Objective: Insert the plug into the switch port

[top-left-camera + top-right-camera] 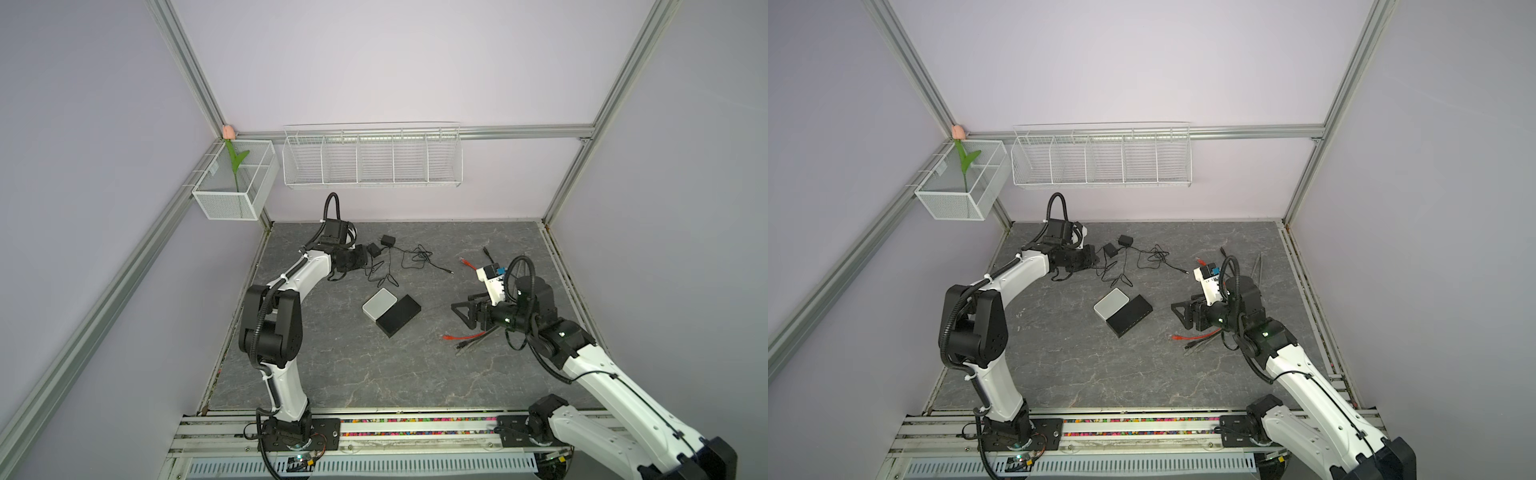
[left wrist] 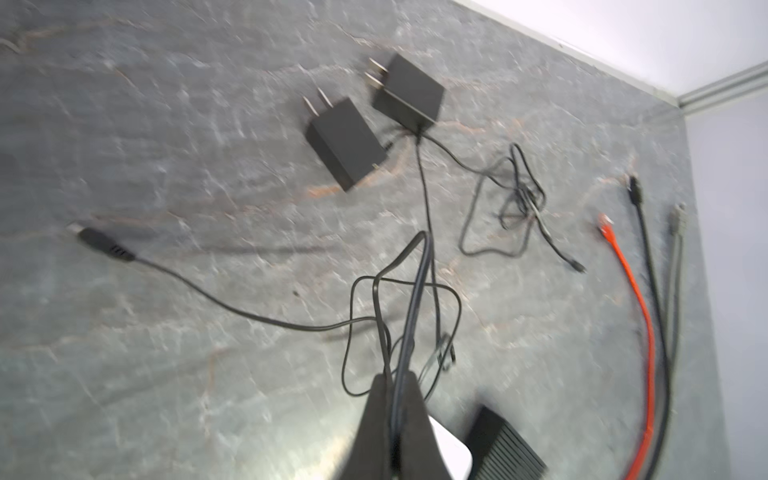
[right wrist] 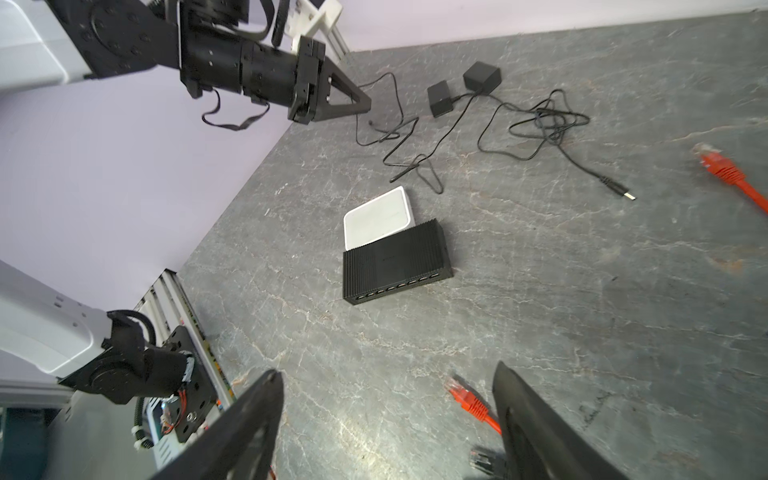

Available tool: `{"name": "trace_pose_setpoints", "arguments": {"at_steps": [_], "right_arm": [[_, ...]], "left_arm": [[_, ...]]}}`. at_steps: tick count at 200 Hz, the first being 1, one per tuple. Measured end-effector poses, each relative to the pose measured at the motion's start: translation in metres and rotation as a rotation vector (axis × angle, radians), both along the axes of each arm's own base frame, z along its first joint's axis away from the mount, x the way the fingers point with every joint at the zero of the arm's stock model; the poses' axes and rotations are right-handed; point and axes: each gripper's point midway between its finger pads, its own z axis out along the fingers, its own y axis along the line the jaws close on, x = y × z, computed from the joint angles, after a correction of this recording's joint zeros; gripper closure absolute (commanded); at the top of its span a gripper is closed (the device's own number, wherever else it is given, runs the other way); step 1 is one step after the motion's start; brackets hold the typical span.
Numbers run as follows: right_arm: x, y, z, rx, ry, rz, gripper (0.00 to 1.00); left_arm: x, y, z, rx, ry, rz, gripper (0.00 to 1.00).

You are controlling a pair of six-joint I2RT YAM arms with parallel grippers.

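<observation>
The left gripper is seen clenched on a thin black cable, which is pinched between its fingers near the far left corner of the surface. The plug on a thin black lead is shown just beside this gripper; whether it rests on the surface cannot be told. Two black power adapters are laid side by side just beyond the gripper, close to the far edge, and their leads are tangled towards the middle. A second plug is laid loose on the surface, well apart from both grippers. The black switch is placed flat about the middle of the surface, with its row of ports turned towards the right gripper. A white switch is set touching its rear side. The right gripper is held released, with its jaws wide apart, a little right of the middle of the surface. One end of a red network cable is seen lying on the surface just beside one of its fingers, and the other end is laid further towards the far edge
</observation>
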Motion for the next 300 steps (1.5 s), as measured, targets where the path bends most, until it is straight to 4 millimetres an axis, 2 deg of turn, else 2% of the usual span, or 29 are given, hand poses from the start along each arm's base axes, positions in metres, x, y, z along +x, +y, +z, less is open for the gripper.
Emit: {"name": "trace_pose_setpoints", "arguments": {"at_steps": [34,73,90,112,133,171,191,246,274,300], "right_arm": [[-0.007,0.026,-0.006,-0.061,-0.030,0.086,0.10],[-0.009,0.056,-0.026,-0.160,-0.033,0.166,0.09],[-0.010,0.068,-0.031,-0.199,-0.050,0.197,0.08],[-0.010,0.080,-0.030,-0.228,-0.097,0.232,0.06],[-0.003,0.090,-0.017,-0.220,-0.166,0.249,0.05],[0.016,0.109,0.012,-0.202,-0.278,0.270,0.06],[0.025,0.118,0.021,-0.210,-0.315,0.282,0.07],[0.056,0.138,0.046,-0.228,-0.404,0.338,0.08],[0.073,0.151,0.051,-0.215,-0.412,0.379,0.09],[0.087,0.167,0.040,-0.215,-0.390,0.427,0.11]], "left_arm": [[-0.018,-0.003,0.037,-0.057,-0.006,-0.014,1.00],[-0.036,-0.010,0.086,-0.148,-0.058,-0.025,1.00],[-0.042,-0.014,0.100,-0.176,-0.073,-0.035,1.00],[-0.050,-0.021,0.113,-0.212,-0.081,-0.052,1.00],[-0.057,-0.026,0.124,-0.240,-0.087,-0.064,1.00],[-0.066,-0.026,0.141,-0.275,-0.105,-0.063,1.00],[-0.071,-0.029,0.147,-0.294,-0.109,-0.072,1.00],[-0.083,-0.037,0.142,-0.335,-0.074,-0.097,1.00],[-0.085,-0.039,0.146,-0.348,-0.076,-0.104,1.00],[-0.086,-0.041,0.149,-0.352,-0.086,-0.111,1.00]]}}
